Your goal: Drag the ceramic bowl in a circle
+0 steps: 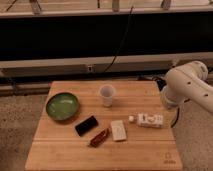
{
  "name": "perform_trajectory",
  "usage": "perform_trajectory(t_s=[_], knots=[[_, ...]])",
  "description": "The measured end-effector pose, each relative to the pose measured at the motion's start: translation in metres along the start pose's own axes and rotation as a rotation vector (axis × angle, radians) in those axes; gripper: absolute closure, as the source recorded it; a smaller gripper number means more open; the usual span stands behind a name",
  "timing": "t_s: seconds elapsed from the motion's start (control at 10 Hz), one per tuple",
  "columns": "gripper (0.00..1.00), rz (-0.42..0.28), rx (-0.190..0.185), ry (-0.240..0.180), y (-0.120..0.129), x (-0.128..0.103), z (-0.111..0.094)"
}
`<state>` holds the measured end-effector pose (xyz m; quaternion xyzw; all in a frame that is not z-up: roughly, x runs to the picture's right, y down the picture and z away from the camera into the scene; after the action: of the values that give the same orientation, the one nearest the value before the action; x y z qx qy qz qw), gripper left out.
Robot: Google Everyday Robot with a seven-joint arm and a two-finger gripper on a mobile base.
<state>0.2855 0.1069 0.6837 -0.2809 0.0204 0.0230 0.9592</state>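
The ceramic bowl (62,106) is round, shallow and green with a darker rim. It sits upright on the left side of the wooden table (75,155). My white arm (187,87) hangs over the table's right edge, far from the bowl. My gripper itself shows faintly; it hangs open from the arm's end. Nothing touches the bowl.
A translucent white cup (106,95) stands at the table's middle back. A black flat object (86,125), a red-brown bar (99,137) and a white packet (118,130) lie in front of it. A white bottle (147,120) lies on its side at the right, near the arm.
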Motion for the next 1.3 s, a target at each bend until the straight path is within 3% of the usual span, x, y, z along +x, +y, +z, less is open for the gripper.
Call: perform_trajectory(t_s=[0.5, 0.8, 1.3], knots=[[0.20, -0.032, 0.006, 0.013, -0.004, -0.010, -0.001], [0.20, -0.119, 0.020, 0.032, -0.015, -0.065, -0.003], [0.20, -0.212, 0.040, 0.064, -0.031, -0.105, -0.006]])
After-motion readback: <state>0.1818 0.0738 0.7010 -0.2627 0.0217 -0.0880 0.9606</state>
